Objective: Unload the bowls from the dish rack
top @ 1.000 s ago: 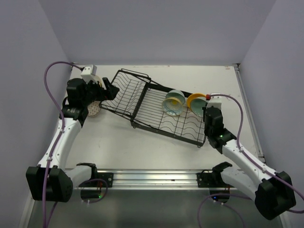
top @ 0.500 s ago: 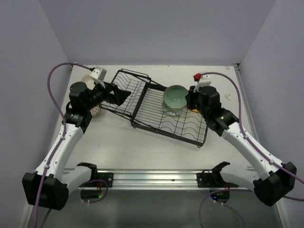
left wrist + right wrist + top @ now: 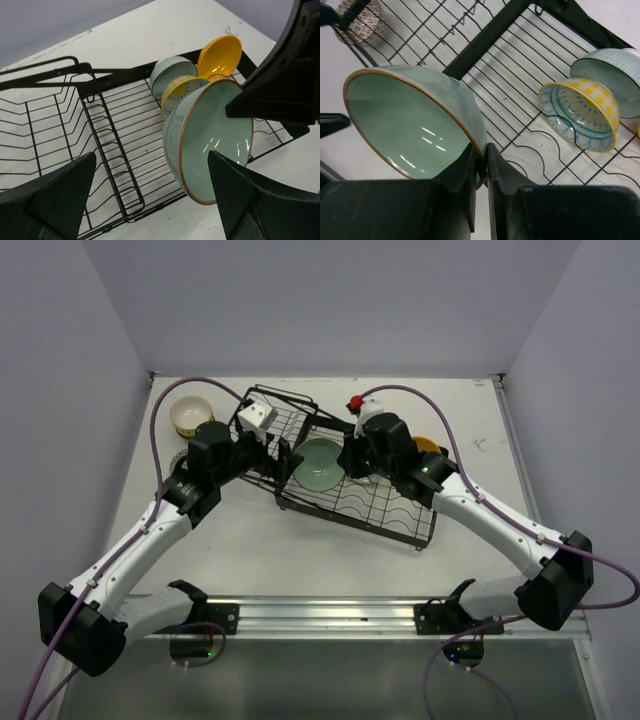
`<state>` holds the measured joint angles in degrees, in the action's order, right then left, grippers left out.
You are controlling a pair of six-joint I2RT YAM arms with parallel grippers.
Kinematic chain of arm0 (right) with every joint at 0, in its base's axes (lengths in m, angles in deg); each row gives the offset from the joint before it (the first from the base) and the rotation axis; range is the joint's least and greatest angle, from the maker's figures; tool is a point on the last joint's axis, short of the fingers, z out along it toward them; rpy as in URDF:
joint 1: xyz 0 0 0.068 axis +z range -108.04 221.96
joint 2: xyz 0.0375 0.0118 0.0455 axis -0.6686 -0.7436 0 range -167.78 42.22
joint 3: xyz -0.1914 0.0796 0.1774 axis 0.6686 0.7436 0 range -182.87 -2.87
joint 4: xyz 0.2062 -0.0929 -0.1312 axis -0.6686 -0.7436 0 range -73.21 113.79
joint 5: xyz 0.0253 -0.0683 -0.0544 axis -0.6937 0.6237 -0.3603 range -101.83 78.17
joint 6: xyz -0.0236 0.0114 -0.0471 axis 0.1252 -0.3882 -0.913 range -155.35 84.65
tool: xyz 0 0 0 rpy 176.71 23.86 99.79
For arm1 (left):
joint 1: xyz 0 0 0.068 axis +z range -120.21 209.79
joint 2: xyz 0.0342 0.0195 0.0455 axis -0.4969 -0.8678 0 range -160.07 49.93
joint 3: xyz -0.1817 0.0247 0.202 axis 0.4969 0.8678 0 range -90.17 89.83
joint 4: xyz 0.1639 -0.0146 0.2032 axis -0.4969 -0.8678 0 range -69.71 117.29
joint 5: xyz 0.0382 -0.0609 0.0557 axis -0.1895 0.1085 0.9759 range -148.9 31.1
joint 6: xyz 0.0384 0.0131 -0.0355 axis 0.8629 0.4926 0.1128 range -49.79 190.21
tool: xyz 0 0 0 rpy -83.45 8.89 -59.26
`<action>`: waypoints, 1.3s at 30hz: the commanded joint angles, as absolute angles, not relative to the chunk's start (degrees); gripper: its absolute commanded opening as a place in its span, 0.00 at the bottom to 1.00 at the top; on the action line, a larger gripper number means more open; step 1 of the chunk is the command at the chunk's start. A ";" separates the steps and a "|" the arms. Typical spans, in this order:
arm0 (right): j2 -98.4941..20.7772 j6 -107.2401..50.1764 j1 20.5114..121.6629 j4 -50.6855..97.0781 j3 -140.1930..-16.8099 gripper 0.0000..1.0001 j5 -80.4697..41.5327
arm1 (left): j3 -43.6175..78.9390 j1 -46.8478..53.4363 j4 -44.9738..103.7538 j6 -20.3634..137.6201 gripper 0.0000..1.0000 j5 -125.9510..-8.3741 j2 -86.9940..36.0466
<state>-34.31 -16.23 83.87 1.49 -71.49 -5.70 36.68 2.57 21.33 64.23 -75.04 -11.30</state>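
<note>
- The white surface (image 3: 300, 560) is enclosed by plain lilac walls (image 3: 330, 300).
- The dish rack (image 3: 385, 510) lies mid-surface, holding three bowls (image 3: 582, 112).
- The right end effector (image 3: 481, 155) is clamped on the pale green bowl (image 3: 415, 120) at its rim, over the rack.
- The left end effector (image 3: 282, 455) has its fingers apart, just beside that bowl.

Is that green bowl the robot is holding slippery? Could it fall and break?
Maybe a bit slippery: the green bowl looks glossy, with shiny glints inside, and the right gripper pinches only its thin rim. It looks like glazed pottery, so it probably won't bend but might crack if dropped on the dish rack.
</note>
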 commanded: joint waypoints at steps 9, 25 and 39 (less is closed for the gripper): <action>-29.94 -10.12 85.46 9.03 -74.23 0.00 -10.86 | 33.32 -1.58 17.53 68.63 0.72 -64.45 -13.70; -29.67 -8.80 88.54 10.61 -72.57 0.28 -11.13 | 31.12 -3.43 14.28 66.87 0.00 -56.27 -17.39; -22.39 -14.33 88.54 6.66 -69.14 0.70 -5.34 | 34.28 4.55 18.23 60.81 0.00 -43.70 -9.23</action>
<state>-25.85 -11.47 88.35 6.73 -70.42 -8.19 34.11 0.30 11.63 64.51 -47.81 -13.94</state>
